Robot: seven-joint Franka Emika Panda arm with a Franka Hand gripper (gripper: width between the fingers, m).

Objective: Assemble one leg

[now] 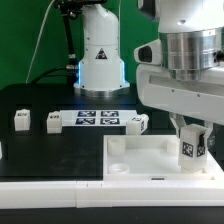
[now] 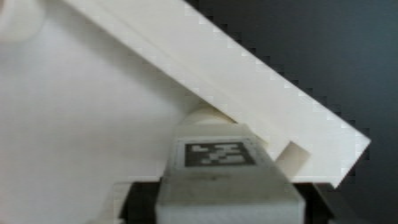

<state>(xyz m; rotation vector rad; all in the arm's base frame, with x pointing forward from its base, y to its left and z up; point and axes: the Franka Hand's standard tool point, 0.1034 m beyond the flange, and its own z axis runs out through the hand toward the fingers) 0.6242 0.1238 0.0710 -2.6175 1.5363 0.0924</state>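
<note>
My gripper (image 1: 193, 140) is shut on a leg (image 1: 192, 146), a small white post with a black-and-white tag on its face. I hold it upright over the near right corner of the large white tray-like part (image 1: 140, 158). In the wrist view the leg (image 2: 221, 158) sits between my dark fingers (image 2: 148, 203), its end against the tray's raised rim (image 2: 214, 70) at the corner. Three more legs lie on the black table: one (image 1: 20, 119) at the exterior view's left, one (image 1: 52, 122) beside it, one (image 1: 139, 123) near the marker board.
The marker board (image 1: 97, 120) lies flat at the middle of the table. The robot's white base (image 1: 100, 55) stands behind it. The table's white front edge (image 1: 50, 186) runs along the bottom of the exterior view.
</note>
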